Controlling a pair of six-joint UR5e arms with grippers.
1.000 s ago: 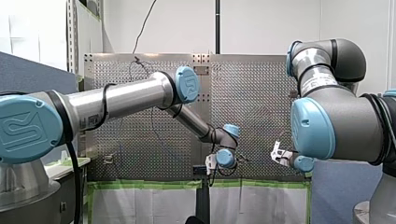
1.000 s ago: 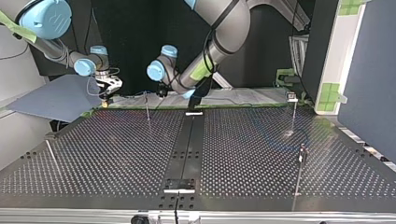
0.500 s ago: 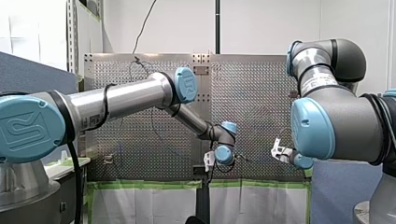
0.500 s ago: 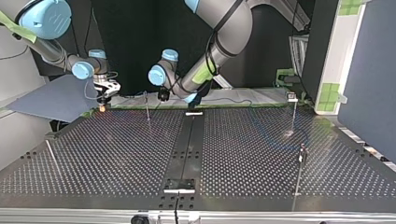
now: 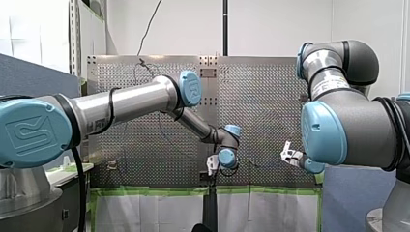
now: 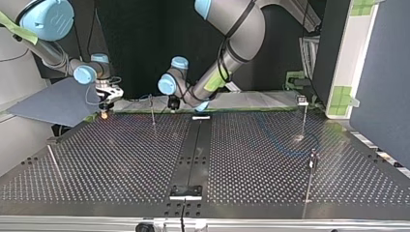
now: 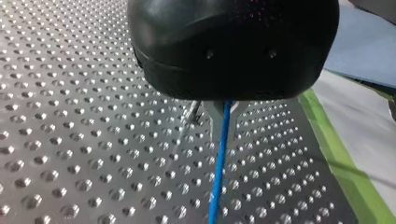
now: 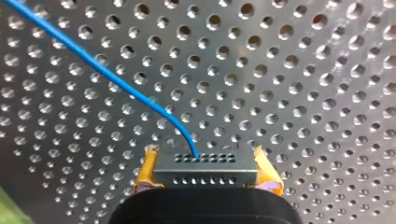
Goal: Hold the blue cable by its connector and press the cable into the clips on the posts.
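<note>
My right claw [image 8: 205,161] is clamped tight on the grey connector [image 8: 203,170]. Its 2 yellow pads [image 8: 147,172] press against the block's short ends. The blue cable [image 8: 116,84] leaves the connector's far face and bends. It then runs ahead of the claw toward 10 o'clock, over the perforated worktop [image 8: 303,70].

My left claw [image 7: 224,112] has its 2 narrow metal fingers [image 7: 212,116] drawn in around the same cable. The cable passes between them and carries on toward 6 o'clock, just above the worktop. The fingers look closed against it, with no gap showing on either side.

In the top view, the right claw hangs at the worktop's 10 o'clock, by the far edge, its tip pointing down close to the surface. The left claw is nearer 12 o'clock, just beside a thin post [image 6: 153,112] that stands between the 2 claws. A second post, carrying a clip [image 6: 302,100] at its top, stands at 2 o'clock. A third is at 3 o'clock. Both are well apart from the claws. Green tape [image 6: 241,110] lines the far edge.
</note>
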